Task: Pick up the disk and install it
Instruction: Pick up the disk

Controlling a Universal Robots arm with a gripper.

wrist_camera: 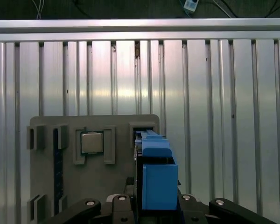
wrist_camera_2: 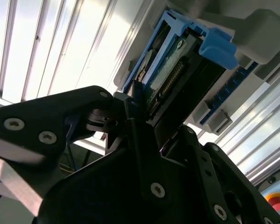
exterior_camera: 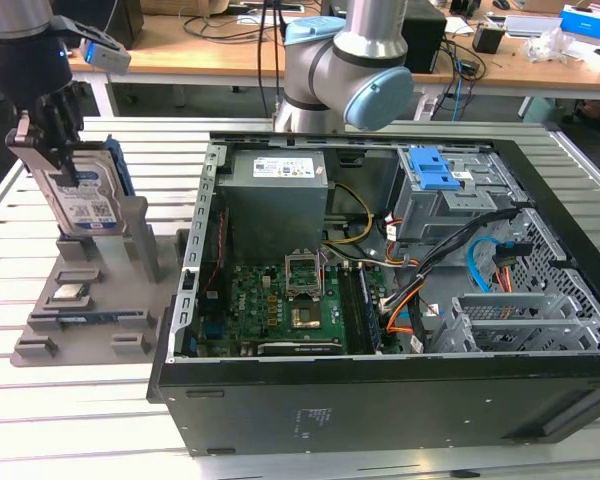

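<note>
Over the flat grey plastic parts holder (exterior_camera: pixel 100 345), the black gripper (exterior_camera: pixel 48 165) is clamped on the upright silver hard disk in its blue carrier bracket (exterior_camera: pixel 85 205), at the holder's far end

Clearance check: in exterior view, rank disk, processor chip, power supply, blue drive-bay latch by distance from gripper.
1. Disk, held in the gripper.
2. Processor chip, on gray holder below.
3. Power supply, inside the case.
4. Blue drive-bay latch, toward exterior view's right.
</note>
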